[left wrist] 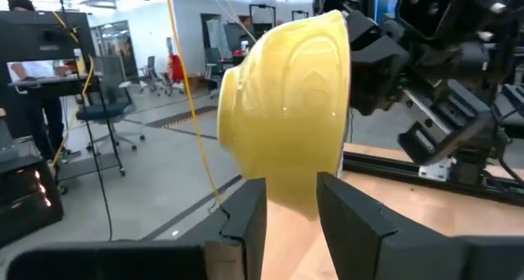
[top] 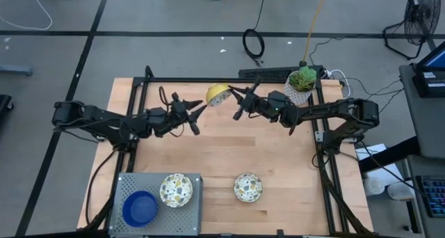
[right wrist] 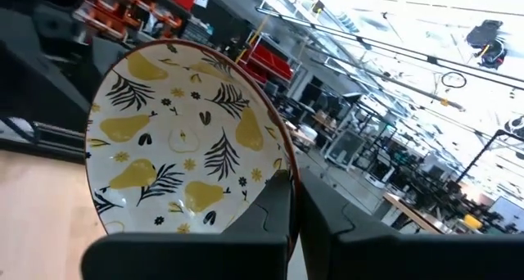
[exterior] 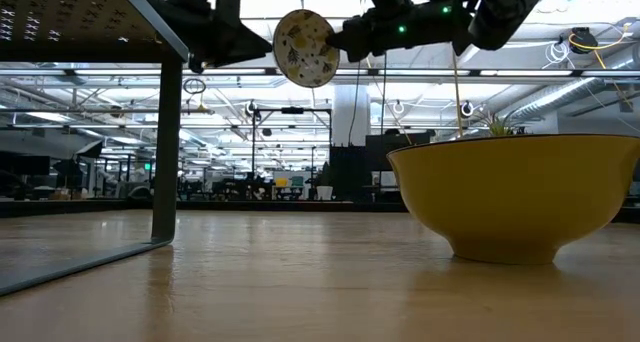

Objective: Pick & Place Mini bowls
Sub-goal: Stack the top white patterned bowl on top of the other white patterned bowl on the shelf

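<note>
A mini bowl [top: 217,93], yellow outside and cream with a pear print inside [right wrist: 184,149], hangs in the air over the table's far middle, shut in my right gripper [top: 233,97]. My left gripper [top: 197,113] is open just left of it. Its fingers [left wrist: 246,214] point at the bowl's yellow outer wall [left wrist: 286,108], and I see no touch. A deep blue bowl [top: 140,207] and a patterned one [top: 176,190] sit on the grey tray [top: 125,186]. Another patterned bowl [top: 247,187] rests on the wood by its foot [exterior: 505,250]. My right gripper pinches the bowl's rim [right wrist: 278,161], one finger on the printed inside and the other on the outer wall. It comes about level from the table's right. The bowl is lifted clear and stands on edge, its inside [exterior: 305,47] turned toward the near edge.
A white pot with a green plant [top: 302,81] stands at the far right corner, close behind my right arm. The tray is a raised perforated platform on legs [exterior: 166,152] at the near left. Bare wood lies between the arms and the near bowls.
</note>
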Action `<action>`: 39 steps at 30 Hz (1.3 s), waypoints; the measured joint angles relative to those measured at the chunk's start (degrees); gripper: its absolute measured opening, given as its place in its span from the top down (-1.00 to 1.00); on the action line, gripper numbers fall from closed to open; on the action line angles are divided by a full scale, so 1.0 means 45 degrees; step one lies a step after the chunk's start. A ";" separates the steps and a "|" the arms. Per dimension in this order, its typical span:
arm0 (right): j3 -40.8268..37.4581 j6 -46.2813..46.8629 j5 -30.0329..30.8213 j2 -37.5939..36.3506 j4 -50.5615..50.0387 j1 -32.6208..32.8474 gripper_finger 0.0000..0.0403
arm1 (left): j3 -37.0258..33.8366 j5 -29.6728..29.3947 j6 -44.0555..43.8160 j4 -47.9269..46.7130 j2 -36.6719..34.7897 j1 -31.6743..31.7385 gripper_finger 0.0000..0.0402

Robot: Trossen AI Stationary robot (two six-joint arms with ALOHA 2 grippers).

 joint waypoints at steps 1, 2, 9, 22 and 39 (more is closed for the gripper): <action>0.0000 0.0000 0.0024 0.0000 0.0007 0.0006 1.00 | 0.0095 -0.0009 0.0029 0.0015 0.0102 -0.0009 0.40; 0.0000 0.0007 0.0010 -0.0005 0.0007 0.0000 1.00 | 0.0183 -0.0043 0.0093 -0.0001 0.0200 -0.0018 0.37; -0.0010 -0.0009 0.0170 -0.0026 -0.0054 -0.0021 1.00 | 0.0710 -0.0192 0.0787 -0.0133 0.0690 -0.0025 0.07; -0.0015 -0.0078 0.0239 -0.0010 -0.0424 -0.0103 1.00 | 0.0760 0.0287 0.0921 -0.0720 0.0700 -0.0399 0.12; 0.0019 0.0368 0.0139 0.0012 -0.0325 -0.0026 1.00 | 0.0804 -0.1919 0.2742 -0.0490 0.0705 -0.0664 0.22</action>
